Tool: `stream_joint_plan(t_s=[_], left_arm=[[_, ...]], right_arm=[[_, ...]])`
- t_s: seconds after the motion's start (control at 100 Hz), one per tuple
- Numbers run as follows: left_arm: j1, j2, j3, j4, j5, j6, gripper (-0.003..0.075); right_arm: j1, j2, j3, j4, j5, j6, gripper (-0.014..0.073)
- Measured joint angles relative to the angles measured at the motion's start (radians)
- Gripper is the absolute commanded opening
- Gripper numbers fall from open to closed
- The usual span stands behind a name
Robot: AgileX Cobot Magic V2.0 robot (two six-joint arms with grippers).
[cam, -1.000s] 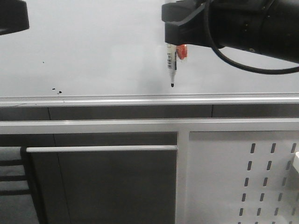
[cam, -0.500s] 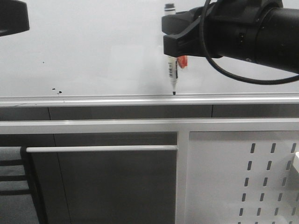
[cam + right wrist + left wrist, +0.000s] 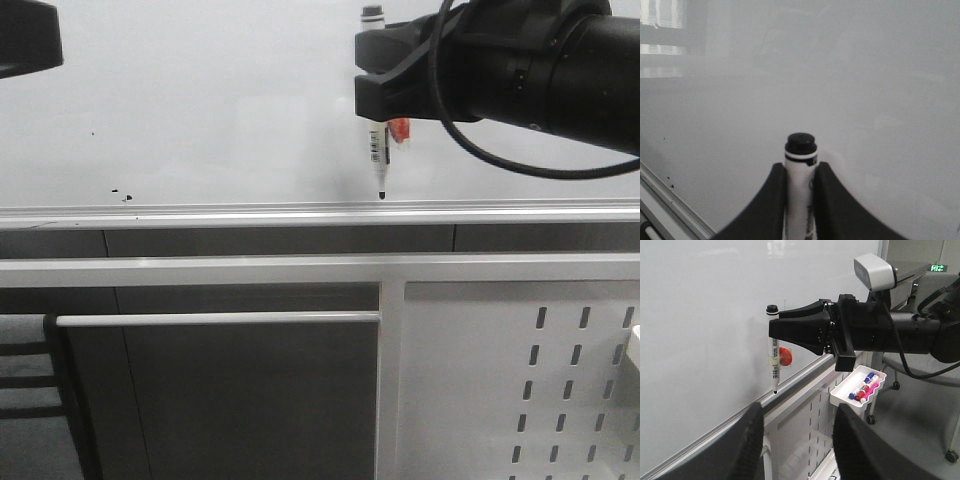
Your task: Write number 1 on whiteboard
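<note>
Since the earlier front views, the right pincer has carried the marker down and slightly to the robot's right, so its black tip now sits just above the silver rail at the bottom of the whiteboard. Its fingers are clamped on the marker barrel, with the capped end poking up above them in the right wrist view. No stroke shows on the board in any view: only small black specks low on the left. So the number 1 is not yet visible, and I cannot tell whether the tip touches the surface. With so little board left below the tip, the stroke probably has to start higher. At the top left corner, the left pincer stands apart, holding nothing.
</note>
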Motion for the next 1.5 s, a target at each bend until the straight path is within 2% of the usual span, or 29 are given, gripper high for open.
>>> stream_joint_plan(t_s=[0.19, 0.81, 1.05, 1.5], left_arm=[[0.000, 0.000, 0.000, 0.000, 0.000, 0.000, 0.0292], [0.000, 0.000, 0.000, 0.001, 0.000, 0.000, 0.0292], [0.000, 0.000, 0.000, 0.001, 0.000, 0.000, 0.0292], [0.000, 0.000, 0.000, 0.001, 0.000, 0.000, 0.0292]], right_arm=[[0.000, 0.000, 0.000, 0.000, 0.000, -0.044, -0.0049], [0.000, -0.087, -0.009, -0.071, 0.000, -0.073, -0.0049], [0.000, -0.087, -0.051, -0.166, 0.000, -0.153, -0.0049], [0.000, -0.087, -0.059, -0.175, 0.000, -0.269, -0.0050]])
